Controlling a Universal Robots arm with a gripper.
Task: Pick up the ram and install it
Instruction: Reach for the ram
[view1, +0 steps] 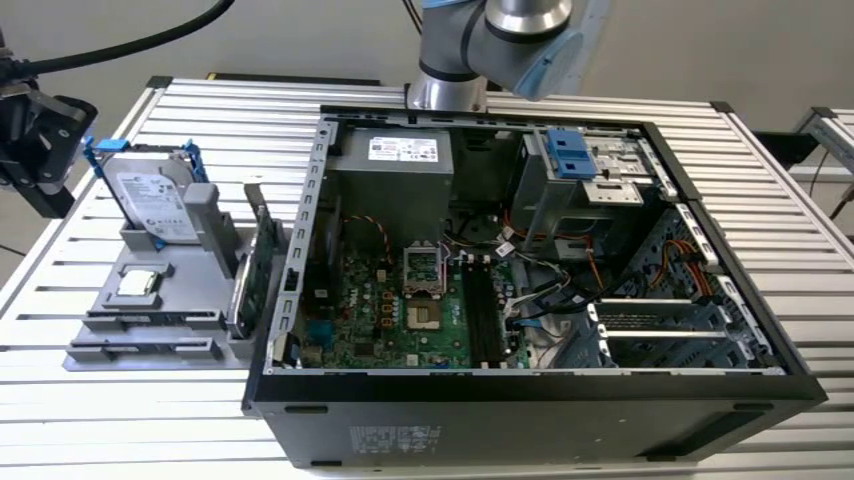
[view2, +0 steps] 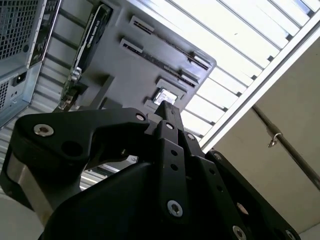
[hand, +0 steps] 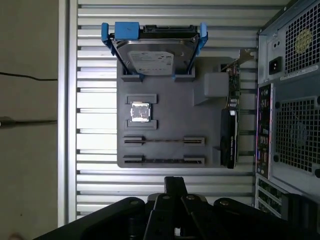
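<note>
Ram, hard drive, chip in gray holder

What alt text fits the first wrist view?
Black claw hovers near a grey parts tray on a slatted table. The tray holds the ram, a hard drive, a processor and a circuit card, beside a PC case.

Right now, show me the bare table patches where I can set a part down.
Bare slatted table lies on the near side of the gray holder, at the exterior view's left, and beside the computer case on the exterior view's right. Crowded: the holder, carrying hard drive and card, and the case's interior.
</note>
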